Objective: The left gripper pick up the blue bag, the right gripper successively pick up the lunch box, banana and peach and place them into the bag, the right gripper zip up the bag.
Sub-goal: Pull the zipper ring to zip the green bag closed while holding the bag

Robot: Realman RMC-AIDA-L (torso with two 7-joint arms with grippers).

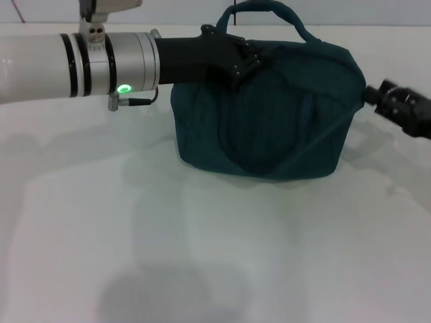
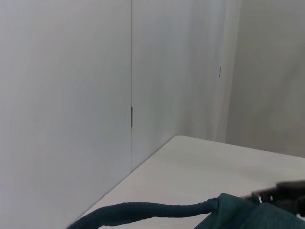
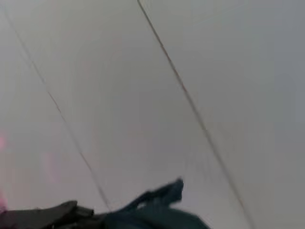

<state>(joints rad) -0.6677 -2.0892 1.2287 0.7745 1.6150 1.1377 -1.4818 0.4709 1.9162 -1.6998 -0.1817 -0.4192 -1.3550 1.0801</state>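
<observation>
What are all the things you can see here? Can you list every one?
blue bag: one, dark teal-blue, sitting on the table at the middle back, looks closed.
bag handle: one seen clearly, teal-blue loop, standing up over the top of the bag.
table: one, white, under everything.
wall: pale grey-white panels, behind the table.
lunch box, banana, peach: none in view.
left gripper: one, black, on a silver-white arm with a green light, at the bag's top left edge.
right gripper: one, black, on a dark arm, at the bag's upper right corner.
</observation>
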